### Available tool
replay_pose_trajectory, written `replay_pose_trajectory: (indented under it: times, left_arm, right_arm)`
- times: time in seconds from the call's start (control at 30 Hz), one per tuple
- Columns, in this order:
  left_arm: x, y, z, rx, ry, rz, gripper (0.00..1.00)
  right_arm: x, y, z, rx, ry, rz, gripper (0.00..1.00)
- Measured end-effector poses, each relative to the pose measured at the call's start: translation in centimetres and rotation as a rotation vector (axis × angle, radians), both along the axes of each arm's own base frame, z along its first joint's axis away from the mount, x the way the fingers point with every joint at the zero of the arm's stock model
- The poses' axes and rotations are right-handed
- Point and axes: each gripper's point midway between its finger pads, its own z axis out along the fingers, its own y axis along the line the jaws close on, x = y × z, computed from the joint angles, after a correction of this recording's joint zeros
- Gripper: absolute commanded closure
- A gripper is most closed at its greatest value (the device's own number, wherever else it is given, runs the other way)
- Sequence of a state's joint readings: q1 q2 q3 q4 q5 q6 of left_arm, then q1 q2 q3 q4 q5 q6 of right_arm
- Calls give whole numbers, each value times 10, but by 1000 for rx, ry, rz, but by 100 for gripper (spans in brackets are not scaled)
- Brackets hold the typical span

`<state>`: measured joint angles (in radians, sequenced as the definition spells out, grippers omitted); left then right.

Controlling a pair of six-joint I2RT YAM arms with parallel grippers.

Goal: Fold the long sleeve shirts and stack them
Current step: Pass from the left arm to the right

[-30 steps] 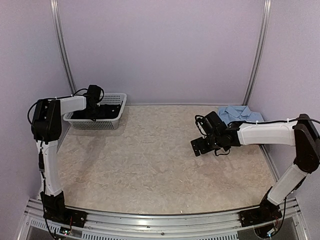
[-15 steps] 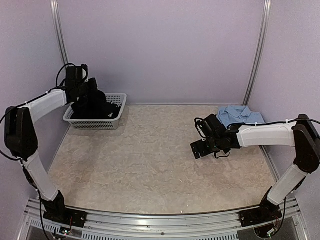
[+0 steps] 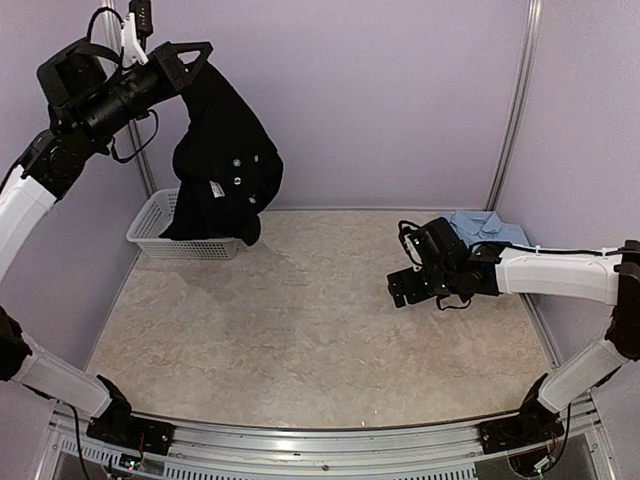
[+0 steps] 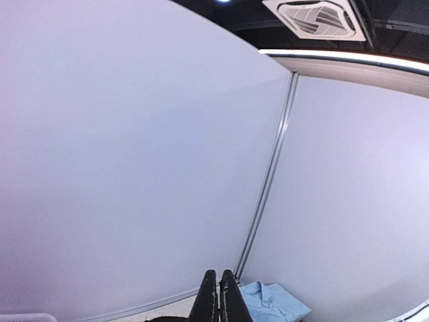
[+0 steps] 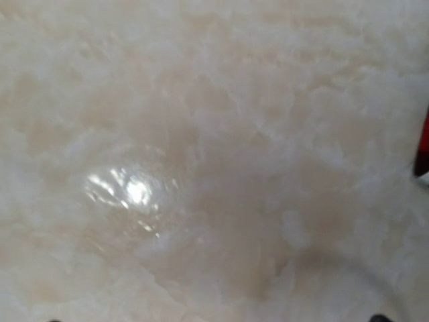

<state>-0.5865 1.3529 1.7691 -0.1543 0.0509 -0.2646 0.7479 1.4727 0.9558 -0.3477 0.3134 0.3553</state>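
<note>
My left gripper [image 3: 196, 52] is raised high at the back left and is shut on the black long sleeve shirt [image 3: 226, 150]. The shirt hangs down from it, white neck label [image 3: 215, 188] showing, with its lower end still in the white mesh basket [image 3: 148, 232]. In the left wrist view the fingers [image 4: 212, 298] are pressed together. A folded light blue shirt [image 3: 487, 226] lies at the back right, and it also shows in the left wrist view [image 4: 276, 303]. My right gripper [image 3: 406, 289] hovers open, low over the table just left of the blue shirt, with nothing in it.
The marbled beige table [image 3: 300, 330] fills the right wrist view [image 5: 214, 161]. Lilac walls with metal posts [image 3: 513, 105] close in the back and sides. The basket stands in the back left corner.
My left arm has swung up from the basket, shut on the black shirt, and pulled it high into the air. The right gripper has barely moved.
</note>
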Motion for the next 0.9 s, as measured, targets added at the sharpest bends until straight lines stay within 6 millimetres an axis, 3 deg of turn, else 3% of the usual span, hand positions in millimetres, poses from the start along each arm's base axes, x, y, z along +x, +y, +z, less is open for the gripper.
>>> replay_pose_trajectory:
  times: [0.07,0.17,0.23,0.33,0.4,0.53,0.7,0.8,0.9]
  left_arm:
    - [-30,4,23,-34,-48,-37,100]
    - [-52,-1,33,-53,-71,-82,100]
    - [-54,-12,29,-47,-59,-109,100]
    - [-36,-43,3,-11,2,-144,100]
    - [-15,-75,-30,34,75,-168,100]
    - [22,-143,-121,164,245,-214,100]
    - [43,-202,-229,293,441,-259,100]
    - [45,-220,-265,321,518,-289,100]
    - [43,-229,-276,316,554,-319,100]
  right_arm:
    - [-2,0,15,29,-27,6,3]
    - [-5,2,40,81,-70,30,3]
    - [-11,5,61,138,-104,62,3]
    - [-23,7,94,233,-161,108,3]
    - [-32,10,116,301,-194,146,4]
    - [-50,26,148,419,-244,232,4]
    - [-80,64,154,504,-246,346,1]
    - [-83,78,147,531,-233,353,1]
    - [-74,85,133,520,-226,308,1]
